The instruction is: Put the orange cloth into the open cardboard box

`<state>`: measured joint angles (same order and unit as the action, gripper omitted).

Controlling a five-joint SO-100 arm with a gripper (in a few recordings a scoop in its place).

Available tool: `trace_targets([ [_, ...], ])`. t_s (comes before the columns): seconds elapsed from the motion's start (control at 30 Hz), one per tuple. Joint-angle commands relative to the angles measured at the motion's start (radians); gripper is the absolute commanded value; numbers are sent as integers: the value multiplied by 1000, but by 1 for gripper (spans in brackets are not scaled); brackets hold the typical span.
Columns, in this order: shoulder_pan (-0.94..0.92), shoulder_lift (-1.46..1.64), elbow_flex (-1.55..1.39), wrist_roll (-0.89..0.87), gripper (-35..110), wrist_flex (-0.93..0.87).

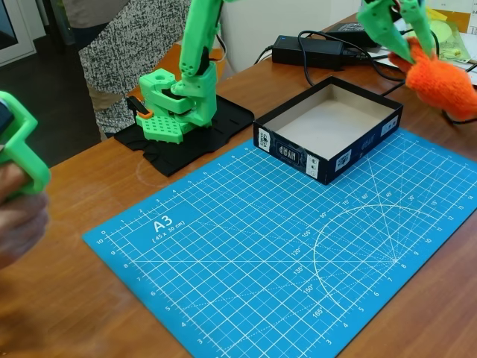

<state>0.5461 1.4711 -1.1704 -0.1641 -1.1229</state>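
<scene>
One green gripper [408, 36] is clamped on the orange cloth [441, 80] and holds it in the air just right of the open cardboard box [328, 128], so I judge the next move is carrying it left over the box and releasing.

The green arm rose from its base [177, 104] by the table's back edge. Its gripper [416, 46] hung high, 2 fingers pinching the orange cloth [443, 80].
</scene>
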Motion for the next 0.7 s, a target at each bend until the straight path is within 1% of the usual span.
trace_targets([
  [0.0, 28, 202, -207, 12, 0, 64],
  [0.13, 41, 388, -459, 49, 0, 144],
  [0.33, 49, 638, -736, 75, 0, 179],
  [0.5, 60, 842, -868, 84, 0, 160],
  [0.67, 67, 936, -931, 89, 0, 124],
])
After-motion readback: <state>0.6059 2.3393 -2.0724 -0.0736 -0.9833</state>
